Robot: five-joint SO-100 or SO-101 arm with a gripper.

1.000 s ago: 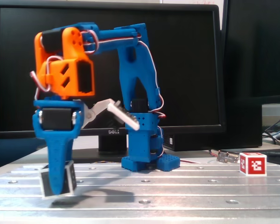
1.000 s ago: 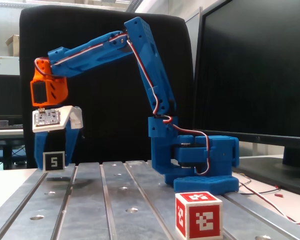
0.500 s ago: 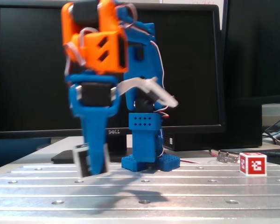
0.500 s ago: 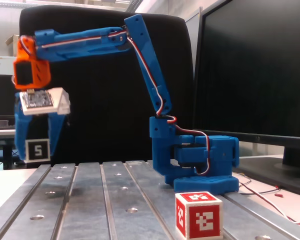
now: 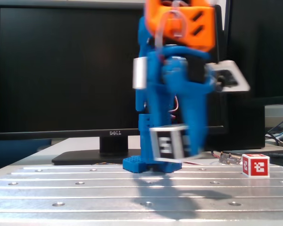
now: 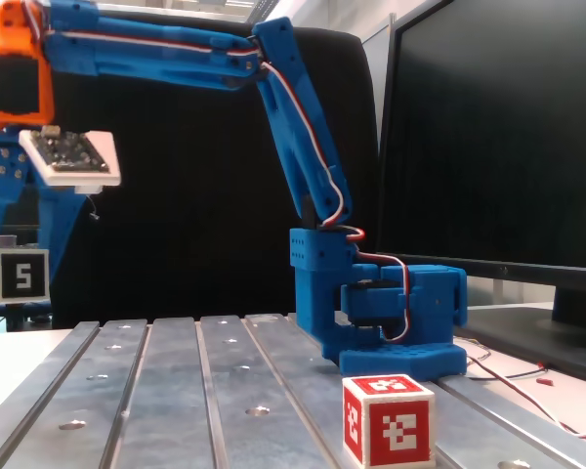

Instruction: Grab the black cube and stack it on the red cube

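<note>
A large black monitor (image 5: pixel 61 70) fills the background in both fixed views, with a grooved metal table (image 5: pixel 108 193) of bare aluminium in front of it, its flat strips dotted with small holes. On the table stands the blue plastic arm (image 6: pixel 303 147), its boxy base (image 6: pixel 400 322) fixed near the far edge and red and white wires running along its links; the wrist section is orange (image 5: pixel 184 21). The gripper (image 5: pixel 179 143) points downward and is clenched on the black cube (image 6: pixel 20 275), whose white-edged face shows a white 5; the cube hangs in the air well above the table, pinched between the blue fingers (image 6: pixel 54 230). One fixed view shows the arm and cube blurred. The red cube (image 6: pixel 388 421), with white edges and a white blocky symbol, sits on the table well apart from the gripper, nothing between them.
</note>
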